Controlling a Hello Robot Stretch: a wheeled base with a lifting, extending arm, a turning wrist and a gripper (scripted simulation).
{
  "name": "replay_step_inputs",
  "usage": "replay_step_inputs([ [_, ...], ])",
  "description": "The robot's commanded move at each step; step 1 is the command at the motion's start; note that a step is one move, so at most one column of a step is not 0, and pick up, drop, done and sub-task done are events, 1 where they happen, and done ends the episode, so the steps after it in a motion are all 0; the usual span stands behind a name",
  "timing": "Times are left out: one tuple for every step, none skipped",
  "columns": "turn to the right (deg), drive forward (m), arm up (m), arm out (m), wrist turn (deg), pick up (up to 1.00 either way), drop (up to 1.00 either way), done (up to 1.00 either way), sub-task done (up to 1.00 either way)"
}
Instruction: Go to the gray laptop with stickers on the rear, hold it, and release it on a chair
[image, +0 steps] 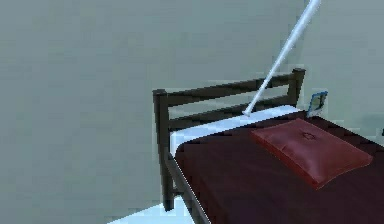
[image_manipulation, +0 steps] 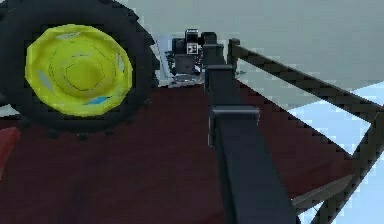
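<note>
Forward view: a bed (image: 250, 175) with a dark red cover stands against a plain grey-green wall (image: 90, 90). Its dark wooden headboard (image: 215, 100) is built of horizontal slats between two posts. A band of white sheet (image: 215, 132) lies along the foot of the headboard, and a red pillow (image: 310, 148) rests flat on the cover near the forward view's right. A thin white rod (image: 285, 55) slants from the upper right corner down to the headboard. A small picture frame stands just beside the right post; no writing on it can be read. Arm side view: the arm (image_manipulation: 240, 140) rises as a dark square bar over a dark red surface (image_manipulation: 120, 170). At its far end stand the white squares (image_manipulation: 190, 45) with black marks, which are patterns and not legible text. The gripper (image_manipulation: 172, 62) lies left of them, close against a large black tire with a yellow hub (image_manipulation: 78, 68) that carries no readable label. Whether the fingers are spread or pressed together cannot be told, nor whether the gripper holds anything. A dark wooden rail (image_manipulation: 300, 80) runs along the right, with pale floor (image_manipulation: 350, 115) beyond it. Where the gray laptop lies cannot be told.
</note>
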Motion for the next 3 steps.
replay_step_inputs([
  [0.0,0.00,0.00,0.00,-45.0,0.00,0.00,0.00,0.00],
  [0.0,0.00,0.00,0.00,-45.0,0.00,0.00,0.00,0.00],
  [0.0,0.00,0.00,0.00,-42.0,0.00,0.00,0.00,0.00],
])
